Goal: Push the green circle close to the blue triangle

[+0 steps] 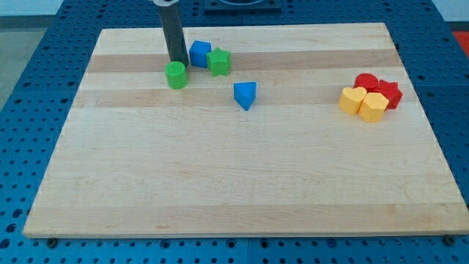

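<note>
The green circle (176, 75) lies on the wooden board (242, 169) at the upper left. The blue triangle (245, 94) lies to its right and slightly lower, about two blocks' width of board between them. My tip (176, 61) comes down from the view's top and stands right at the top edge of the green circle, touching or nearly touching it.
A blue cube (199, 53) and a green star (218, 61) sit side by side just right of my tip, above the triangle. At the right, a red circle (366, 81), a red star (390, 94), a yellow heart (352, 100) and a yellow hexagon (373, 107) are clustered.
</note>
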Controlling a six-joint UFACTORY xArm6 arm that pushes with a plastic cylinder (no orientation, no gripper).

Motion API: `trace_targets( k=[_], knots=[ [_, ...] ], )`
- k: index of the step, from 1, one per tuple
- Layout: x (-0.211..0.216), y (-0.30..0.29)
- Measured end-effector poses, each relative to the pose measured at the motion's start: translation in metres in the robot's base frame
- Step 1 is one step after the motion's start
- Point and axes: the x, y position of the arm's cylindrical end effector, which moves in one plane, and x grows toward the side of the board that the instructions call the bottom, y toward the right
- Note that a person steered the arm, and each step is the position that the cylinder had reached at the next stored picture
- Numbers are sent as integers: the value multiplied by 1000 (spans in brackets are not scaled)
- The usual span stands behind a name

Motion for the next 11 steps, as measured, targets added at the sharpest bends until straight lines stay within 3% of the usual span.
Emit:
trace_targets(
  k=[2, 3, 4, 8, 10, 11],
  knots=[
    [50, -16],
    [53, -72],
    [80, -81],
    [80, 52],
    [80, 68],
    [91, 48]
  ],
)
